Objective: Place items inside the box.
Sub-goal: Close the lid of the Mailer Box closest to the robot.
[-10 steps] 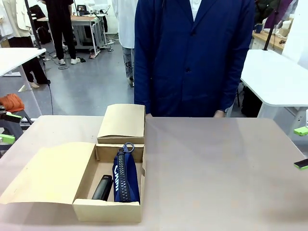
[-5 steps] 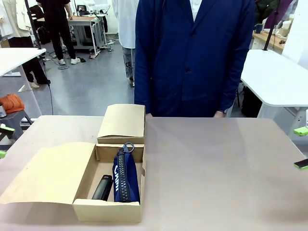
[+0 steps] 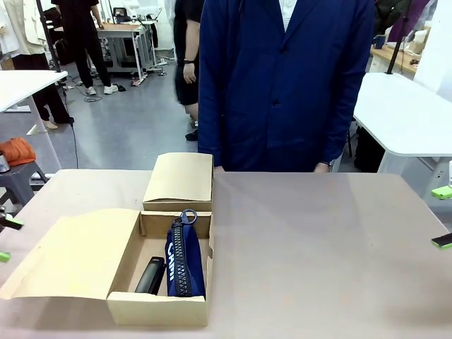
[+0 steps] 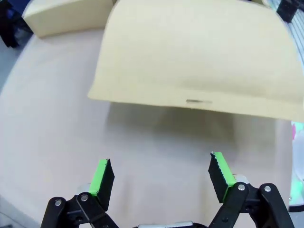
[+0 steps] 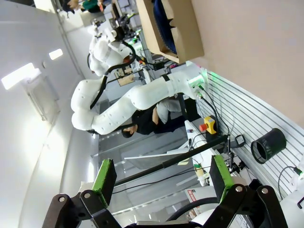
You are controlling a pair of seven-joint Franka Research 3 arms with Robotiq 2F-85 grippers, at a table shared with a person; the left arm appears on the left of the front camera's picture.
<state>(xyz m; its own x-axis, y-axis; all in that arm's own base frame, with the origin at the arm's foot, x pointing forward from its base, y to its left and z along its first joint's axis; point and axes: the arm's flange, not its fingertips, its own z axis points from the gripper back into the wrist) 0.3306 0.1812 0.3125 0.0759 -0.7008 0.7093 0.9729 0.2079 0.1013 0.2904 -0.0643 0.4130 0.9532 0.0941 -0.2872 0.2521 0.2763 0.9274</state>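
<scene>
already the navy pouch (image 3: pixel 185 263) sits in the box (image 3: pixel 157 308), left of it a black stapler (image 3: pixel 150 275). soft, light fabric; i'd pinch mid-body. my left gripper (image 4: pixel 160 179) and right gripper (image 5: pixel 163 183) gape empty.

box (image 3: pixel 158 308): matt tan cardboard, smooth.
navy pouch (image 3: pixel 185 263): cloth with a toothed zip and metal ring.
stapler (image 3: pixel 150 275): black, slightly glossy plastic.
table (image 3: pixel 318 247): matt beige, smooth.
gripper pads (image 4: pixel 100 176): ridged green rubber.
</scene>
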